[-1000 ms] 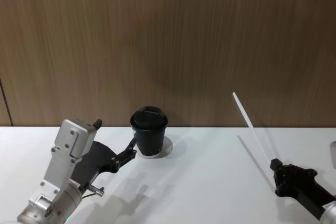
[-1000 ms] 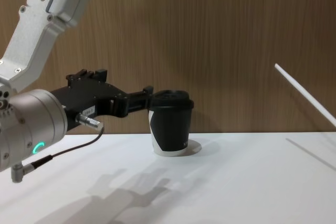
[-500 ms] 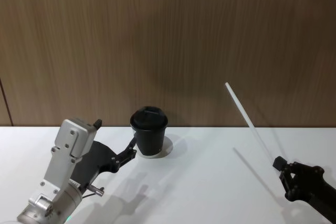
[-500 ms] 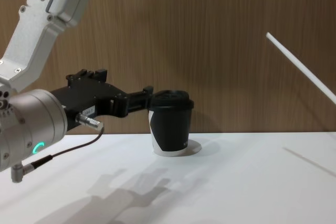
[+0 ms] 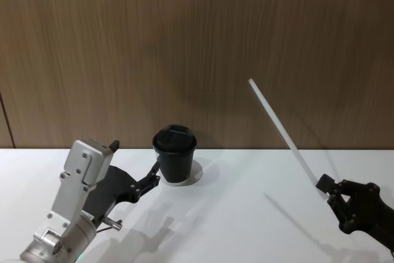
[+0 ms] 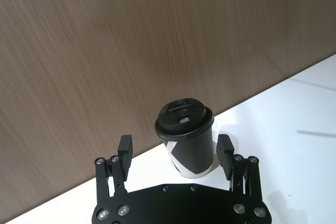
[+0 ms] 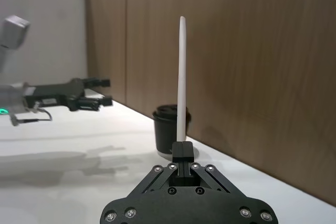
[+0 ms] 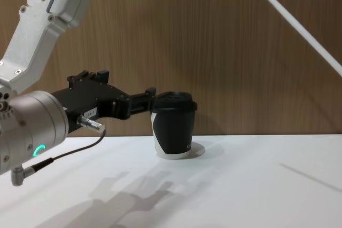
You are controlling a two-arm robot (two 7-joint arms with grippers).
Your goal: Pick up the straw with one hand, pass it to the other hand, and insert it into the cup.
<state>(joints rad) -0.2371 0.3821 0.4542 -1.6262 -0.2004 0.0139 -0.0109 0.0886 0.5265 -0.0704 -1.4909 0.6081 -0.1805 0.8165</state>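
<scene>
The cup, black with a lid, stands at the back of the white table, in front of the wooden wall. My left gripper, with its silver wrist, is open. Its fingertips stop short of the cup's left side, and in the left wrist view the cup sits just beyond the spread fingers. My all-black right gripper is at the right, shut on the lower end of the straw. The straw slants up and to the left, well above the table, and crosses the upper right of the chest view.
The white table runs between the two arms. The wooden wall rises right behind the cup. A thin black cable loops under the left wrist.
The right gripper has lifted the straw; its tip has moved up and to the left. The left arm and the cup have not moved.
</scene>
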